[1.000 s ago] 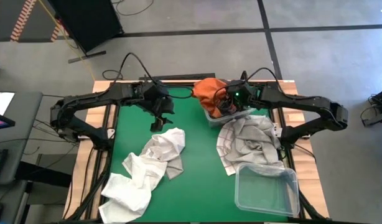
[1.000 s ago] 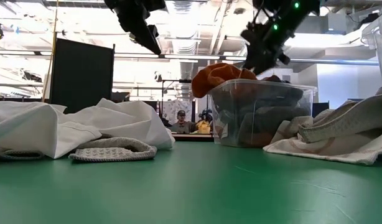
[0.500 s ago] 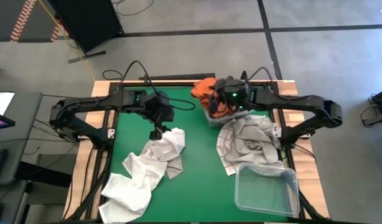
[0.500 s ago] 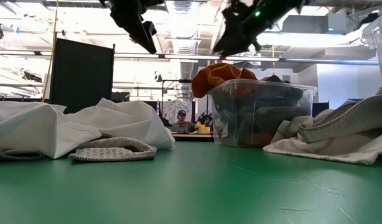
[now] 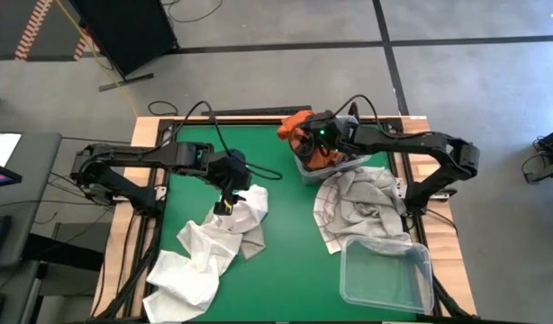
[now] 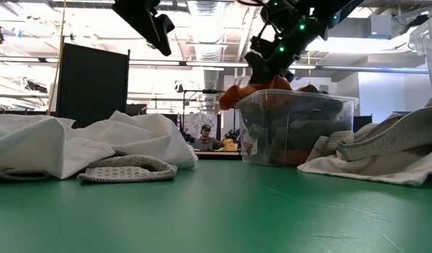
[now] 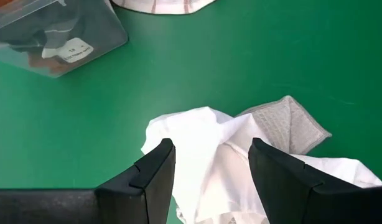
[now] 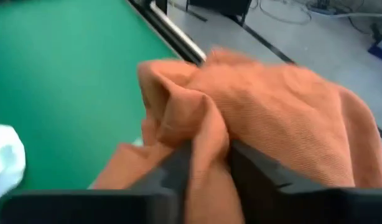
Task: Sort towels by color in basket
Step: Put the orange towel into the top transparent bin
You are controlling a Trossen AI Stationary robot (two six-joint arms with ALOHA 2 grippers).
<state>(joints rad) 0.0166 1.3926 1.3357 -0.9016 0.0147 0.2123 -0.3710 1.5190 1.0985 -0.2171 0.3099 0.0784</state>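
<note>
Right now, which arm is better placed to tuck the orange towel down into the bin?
The right. Its gripper is at the clear bin, fingers pinching a fold of the orange towel. The left gripper hangs open above the white towels, apart from the bin.

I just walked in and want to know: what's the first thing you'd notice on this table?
The bright rust orange towel stands out, bunched over the clear bin at the table's far edge, with the right gripper closing on a fold of it. On the green table, the left gripper hovers open above a heap of white towels.
</note>
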